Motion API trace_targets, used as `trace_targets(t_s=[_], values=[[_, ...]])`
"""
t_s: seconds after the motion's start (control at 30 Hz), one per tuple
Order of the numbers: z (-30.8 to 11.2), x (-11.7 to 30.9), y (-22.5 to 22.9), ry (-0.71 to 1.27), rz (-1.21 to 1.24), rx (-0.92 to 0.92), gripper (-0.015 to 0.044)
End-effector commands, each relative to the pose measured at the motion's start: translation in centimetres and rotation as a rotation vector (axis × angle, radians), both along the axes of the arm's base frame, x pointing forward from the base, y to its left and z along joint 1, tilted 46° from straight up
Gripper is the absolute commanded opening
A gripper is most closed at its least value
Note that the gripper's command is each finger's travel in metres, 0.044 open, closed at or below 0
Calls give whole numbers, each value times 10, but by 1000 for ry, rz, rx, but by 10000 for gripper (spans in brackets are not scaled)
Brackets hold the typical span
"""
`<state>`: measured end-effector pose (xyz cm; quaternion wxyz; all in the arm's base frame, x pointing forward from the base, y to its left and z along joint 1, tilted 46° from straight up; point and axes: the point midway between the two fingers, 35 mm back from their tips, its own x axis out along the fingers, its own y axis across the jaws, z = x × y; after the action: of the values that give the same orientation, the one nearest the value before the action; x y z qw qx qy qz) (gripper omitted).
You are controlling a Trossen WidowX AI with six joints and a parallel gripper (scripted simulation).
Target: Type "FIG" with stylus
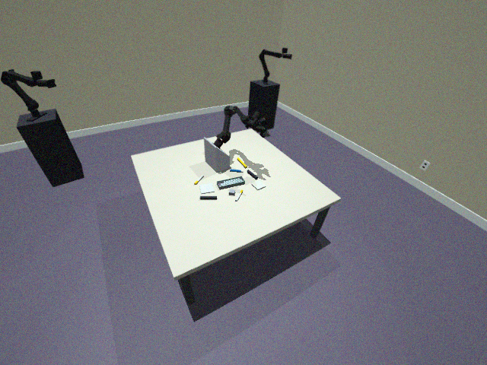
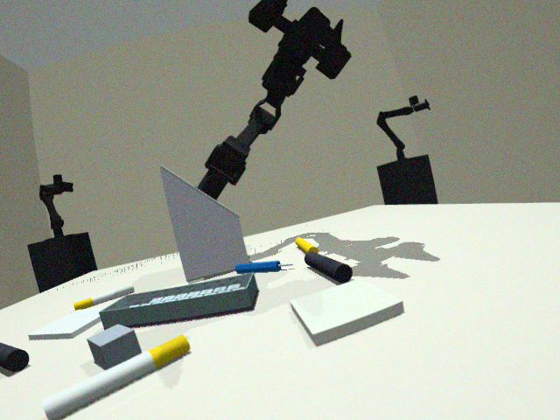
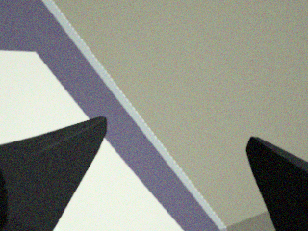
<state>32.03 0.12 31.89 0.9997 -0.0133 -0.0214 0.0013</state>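
Observation:
The stylus (image 2: 257, 266) is a short blue cylinder with a thin metal tip. It lies on the desk just behind the right end of the dark teal keyboard (image 2: 180, 300). Both also show in the top view, the stylus (image 1: 236, 170) behind the keyboard (image 1: 230, 182). My gripper (image 2: 332, 45) is high above the desk, far from the stylus, at the end of the raised arm. In the wrist view its two dark fingers (image 3: 176, 131) stand wide apart with nothing between them, facing the wall and a table corner. The gripper is open and empty.
A tilted grey panel (image 2: 203, 226) stands behind the keyboard, in front of the arm base. Around the keyboard lie yellow-capped markers (image 2: 117, 374), a dark cylinder (image 2: 327, 266), a white pad (image 2: 346, 309), a grey cube (image 2: 113, 346) and a second flat pad (image 2: 67, 323).

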Motion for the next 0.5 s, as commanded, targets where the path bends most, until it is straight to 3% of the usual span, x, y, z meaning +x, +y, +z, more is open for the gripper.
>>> trace_targets(t_s=[0.0, 0.23, 0.47], values=[[-2, 2, 0, 10, 4, 1, 414], [-97, 50, 16, 403, 141, 78, 230], [-202, 66, 37, 821, 290, 223, 46]])
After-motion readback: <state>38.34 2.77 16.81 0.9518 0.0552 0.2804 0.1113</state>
